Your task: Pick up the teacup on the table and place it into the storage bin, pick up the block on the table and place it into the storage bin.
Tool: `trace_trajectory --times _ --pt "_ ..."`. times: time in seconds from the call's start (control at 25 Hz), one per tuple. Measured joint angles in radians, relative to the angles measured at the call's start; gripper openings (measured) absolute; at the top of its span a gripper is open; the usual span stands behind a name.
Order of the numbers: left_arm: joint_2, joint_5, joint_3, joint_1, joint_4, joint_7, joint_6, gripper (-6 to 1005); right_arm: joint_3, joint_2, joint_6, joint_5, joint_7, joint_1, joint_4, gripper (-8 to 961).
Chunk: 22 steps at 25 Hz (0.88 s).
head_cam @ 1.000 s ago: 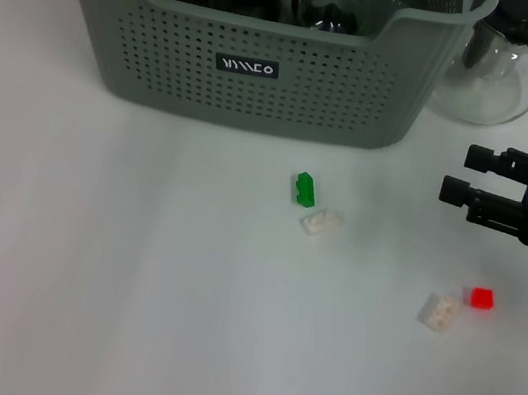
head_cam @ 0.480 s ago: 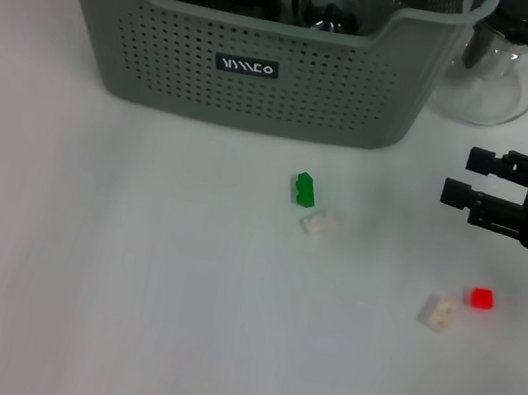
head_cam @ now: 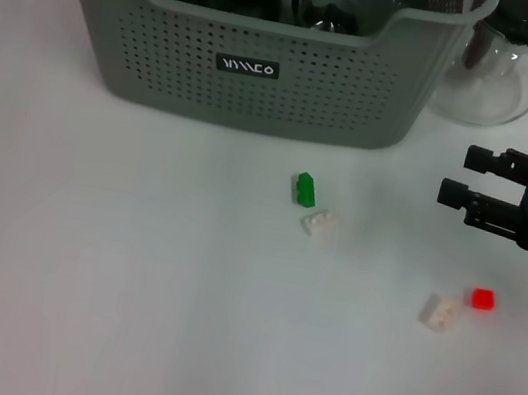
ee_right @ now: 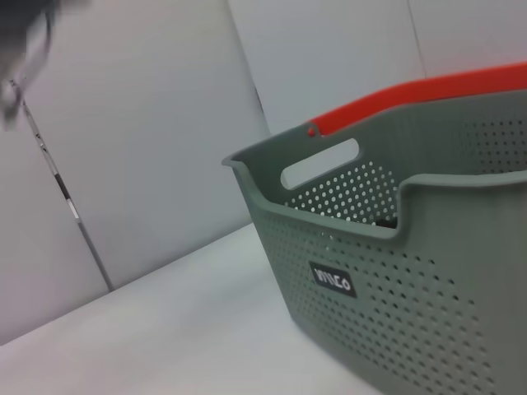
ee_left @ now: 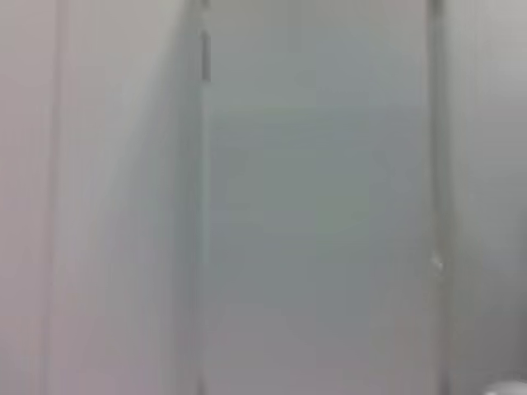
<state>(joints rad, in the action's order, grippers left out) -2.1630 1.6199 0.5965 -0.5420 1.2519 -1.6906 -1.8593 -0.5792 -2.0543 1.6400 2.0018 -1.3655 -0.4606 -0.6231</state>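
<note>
Table (head_cam: 127, 286) margin beside right tool (head_cam: 458, 175) (parted)

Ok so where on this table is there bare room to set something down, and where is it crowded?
The table is bare across its whole left half, in front of the storage bin. Crowded spots: the middle, with the green block and a white block, and the right, where the right claw hangs open above the red block and another white block.

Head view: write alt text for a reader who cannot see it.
The right gripper, fingers open and empty, hovers above a white table near a red block and a white block. A green block and another white block lie mid-table before the grey-green storage bin, with a glass pitcher beside it.
</note>
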Motion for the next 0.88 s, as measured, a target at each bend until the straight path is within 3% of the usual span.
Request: trace_trajectory --times 0.2,0.32,0.64,0.76,0.88 --pt "-0.014 0.264 -0.022 0.101 -0.206 0.296 -0.065 748 0.007 -0.007 0.031 0.000 0.036 0.011 0.000 744" --pt "-0.015 0.418 -0.052 0.115 -0.325 0.394 -0.041 748 0.010 -0.009 0.059 0.000 0.057 0.024 -0.002 744" --pt "-0.011 0.508 -0.097 0.104 -0.398 0.417 0.020 748 0.005 0.016 0.158 0.015 0.046 0.040 -0.045 745" --pt "-0.010 0.514 -0.094 0.095 -0.399 0.417 0.025 748 0.004 0.016 0.205 0.077 -0.086 0.045 -0.196 745" --pt "-0.008 0.519 -0.093 0.089 -0.400 0.416 0.026 748 -0.002 0.002 0.235 0.181 -0.244 0.042 -0.393 744"
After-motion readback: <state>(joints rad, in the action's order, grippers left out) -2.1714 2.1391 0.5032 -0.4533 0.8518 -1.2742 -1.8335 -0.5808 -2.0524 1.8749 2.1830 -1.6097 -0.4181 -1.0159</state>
